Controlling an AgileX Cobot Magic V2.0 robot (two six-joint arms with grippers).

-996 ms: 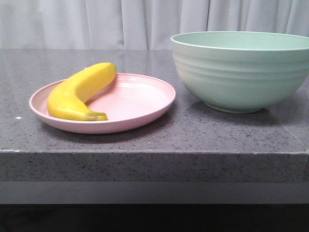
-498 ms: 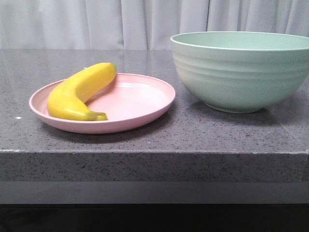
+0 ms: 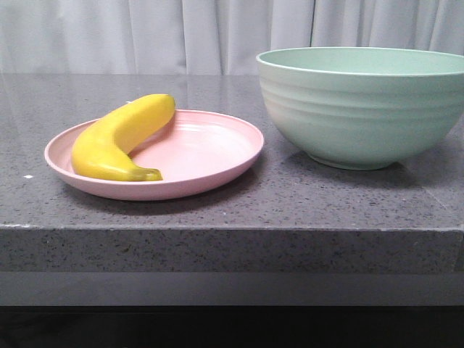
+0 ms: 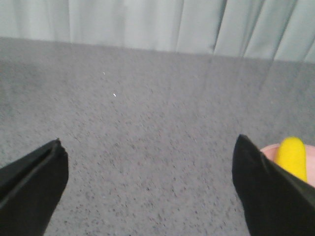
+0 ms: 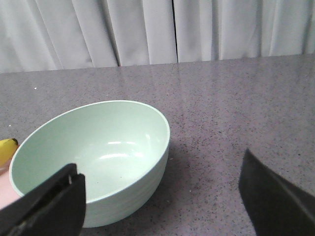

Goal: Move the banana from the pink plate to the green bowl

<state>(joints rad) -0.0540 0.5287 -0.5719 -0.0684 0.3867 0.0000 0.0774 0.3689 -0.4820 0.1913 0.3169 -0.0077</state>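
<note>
Grey counter (image 3: 217,210) — 1 banana (image 3: 119,134) | 1 pink plate (image 3: 210,156) | 1 green bowl (image 3: 362,109)

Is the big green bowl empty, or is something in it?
Empty. The right wrist view looks into the green bowl and shows only bare inside.

matte black wedge-shaped fingers (image 4: 29,179)

A dark grey speckled stone counter (image 3: 217,210) fills the scene, its thick front edge squared off above a darker ledge. Behind it, pale white curtains (image 3: 145,36) hang in soft vertical folds across the whole back. Soft, even light gives the countertop a faint sheen.
</note>
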